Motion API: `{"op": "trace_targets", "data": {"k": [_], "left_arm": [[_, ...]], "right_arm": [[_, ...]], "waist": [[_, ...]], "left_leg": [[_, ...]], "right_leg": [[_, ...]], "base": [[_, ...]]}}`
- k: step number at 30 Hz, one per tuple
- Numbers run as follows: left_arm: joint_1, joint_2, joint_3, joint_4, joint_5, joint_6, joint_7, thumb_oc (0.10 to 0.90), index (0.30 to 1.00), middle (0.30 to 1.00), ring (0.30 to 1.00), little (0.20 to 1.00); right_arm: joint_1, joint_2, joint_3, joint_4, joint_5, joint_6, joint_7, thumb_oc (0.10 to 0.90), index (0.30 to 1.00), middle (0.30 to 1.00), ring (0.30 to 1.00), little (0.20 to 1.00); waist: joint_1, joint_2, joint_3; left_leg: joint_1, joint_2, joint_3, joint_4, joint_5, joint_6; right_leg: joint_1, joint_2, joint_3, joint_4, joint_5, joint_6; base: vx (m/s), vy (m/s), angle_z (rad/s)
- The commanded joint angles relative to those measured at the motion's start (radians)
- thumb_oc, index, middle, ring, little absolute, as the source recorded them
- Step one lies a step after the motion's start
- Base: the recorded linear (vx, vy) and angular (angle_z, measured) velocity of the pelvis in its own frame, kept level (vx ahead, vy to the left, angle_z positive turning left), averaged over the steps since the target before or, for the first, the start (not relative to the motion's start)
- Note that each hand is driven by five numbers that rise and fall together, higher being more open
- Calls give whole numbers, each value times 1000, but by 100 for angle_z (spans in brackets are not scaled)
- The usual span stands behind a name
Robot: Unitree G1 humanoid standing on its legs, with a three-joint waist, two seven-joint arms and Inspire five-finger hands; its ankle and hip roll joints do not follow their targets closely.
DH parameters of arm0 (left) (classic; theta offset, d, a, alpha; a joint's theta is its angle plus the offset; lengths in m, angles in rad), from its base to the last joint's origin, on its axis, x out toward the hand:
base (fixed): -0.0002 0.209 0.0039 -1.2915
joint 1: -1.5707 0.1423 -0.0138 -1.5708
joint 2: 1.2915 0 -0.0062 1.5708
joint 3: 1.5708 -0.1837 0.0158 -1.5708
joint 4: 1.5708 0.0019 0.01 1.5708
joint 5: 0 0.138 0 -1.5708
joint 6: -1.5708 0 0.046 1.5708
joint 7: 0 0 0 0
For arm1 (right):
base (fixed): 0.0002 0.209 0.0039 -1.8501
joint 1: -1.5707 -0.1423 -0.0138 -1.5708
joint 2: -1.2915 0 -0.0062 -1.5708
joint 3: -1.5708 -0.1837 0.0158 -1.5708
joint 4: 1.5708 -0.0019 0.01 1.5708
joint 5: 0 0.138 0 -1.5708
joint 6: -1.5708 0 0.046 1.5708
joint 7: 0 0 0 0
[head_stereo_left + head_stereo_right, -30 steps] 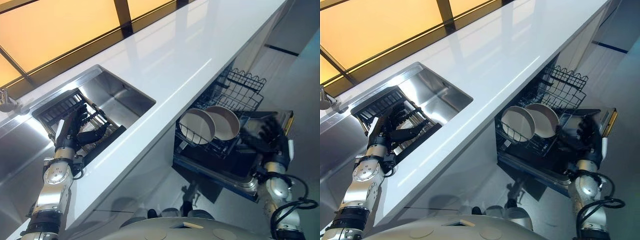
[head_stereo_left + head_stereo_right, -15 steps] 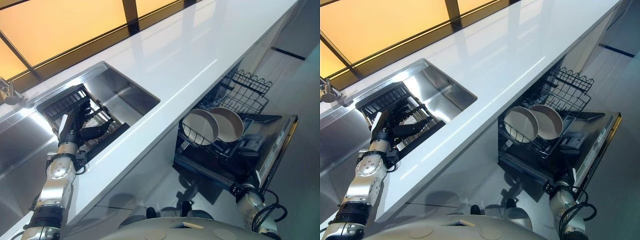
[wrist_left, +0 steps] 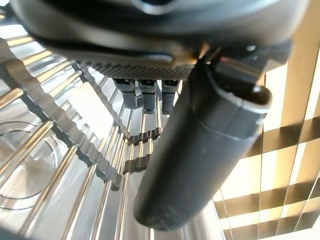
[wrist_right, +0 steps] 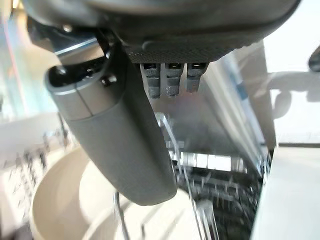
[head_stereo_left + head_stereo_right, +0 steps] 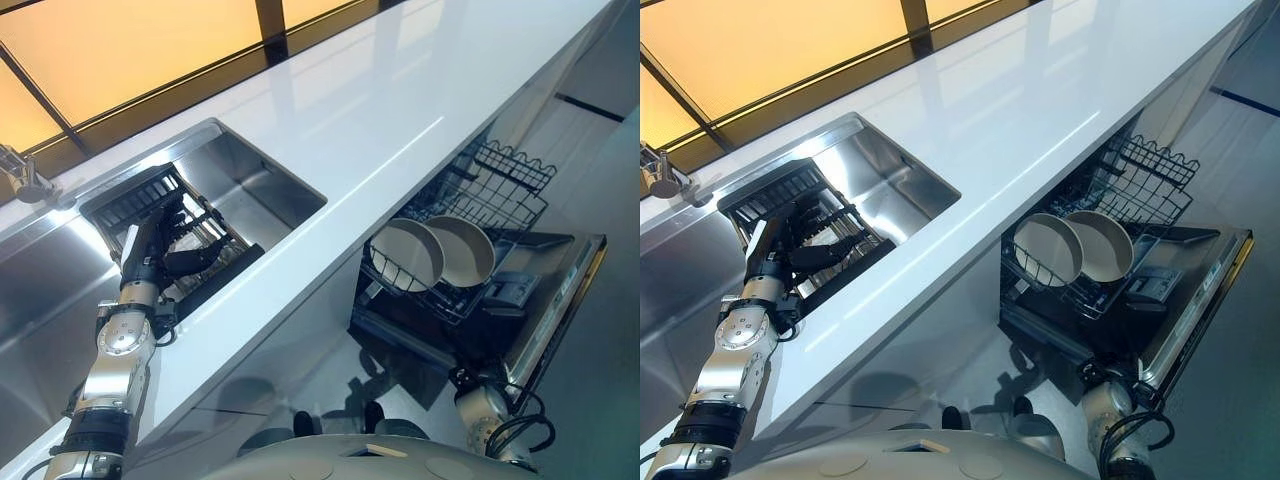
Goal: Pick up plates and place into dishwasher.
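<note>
- Left eye view: left hand point(image 5: 158, 243) sits over the dish rack point(image 5: 176, 232) in the sink point(image 5: 255, 184), fingers stretched out and loose, nothing in its grasp.
- Left wrist view: thumb point(image 3: 200, 150) juts out past the palm, fingers point(image 3: 145, 93) straight above the metal rack bars point(image 3: 60, 135); hand slack and empty.
- No plate visible under or next to the left hand; the rack slots near its fingers look bare.
- Two plates point(image 5: 408, 254) stand on edge side by side in the dishwasher's lower rack point(image 5: 440, 290), well apart from the left hand, across the white countertop point(image 5: 380, 110).
- The second plate point(image 5: 461, 250) is just beside the first, leaning the same way, both tilted.
- Right wrist view: right hand point(image 4: 150, 40) has straight fingers point(image 4: 170, 77) and a thumb point(image 4: 115, 135) held apart, clutching nothing.
- Beyond the right thumb a pale plate point(image 4: 70, 200) shows in the wire rack; hand is close to it, contact can't be told.
- Dishwasher door point(image 5: 1200, 290) hangs down open, past the rack from the plates.
- Upper wire basket point(image 5: 500, 180) is pulled out, behind the plates.
- Faucet point(image 5: 22, 175) sits at the sink's far edge, beyond the left hand.
</note>
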Motion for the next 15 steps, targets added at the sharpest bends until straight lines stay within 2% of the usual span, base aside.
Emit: {"op": "trace_targets", "data": {"k": [1, 3, 5, 9, 15], "left_arm": [[33, -33, -92, 21, 11, -31, 44, 800, 900, 900, 900, 900], [32, -36, -95, 24, 11, -34, 45, 800, 900, 900, 900, 900], [30, -40, -104, 29, 11, -38, 46, 800, 900, 900, 900, 900], [25, -43, -115, 33, 10, -39, 47, 800, 900, 900, 900, 900], [17, -46, -127, 37, 14, -34, 37, 800, 900, 900, 900, 900]], "right_arm": [[-125, -30, 36, -186, -211, -144, 48, 800, 900, 900, 900, 900], [-136, -39, 47, -202, -285, -162, 39, 800, 900, 900, 900, 900], [-157, -67, 74, -243, -435, -190, 16, 800, 900, 900, 900, 900], [-184, -108, 110, -291, -582, -234, -15, 800, 900, 900, 900, 900], [-216, -146, 166, -348, -651, -252, 77, 800, 900, 900, 900, 900]], "waist": [[32, -19, -12], [34, -17, -12], [38, -13, -15], [46, -10, -19], [60, -12, -27]], "left_leg": [[-29, -44, -29, 22, -41, 6], [-29, -44, -30, 23, -41, 6], [-30, -45, -33, 24, -43, 5], [-30, -46, -37, 26, -44, 5], [-29, -47, -46, 29, -45, 3]], "right_leg": [[-50, 3, -21, 112, -57, 49], [-49, 2, -22, 111, -57, 49], [-48, 1, -21, 109, -59, 49], [-45, -1, -23, 108, -63, 49], [-40, -4, -32, 109, -68, 48]], "base": [[0, 0, 0], [0, 0, 0], [0, 0, 0], [5, 2, 1], [23, 6, 7]]}}
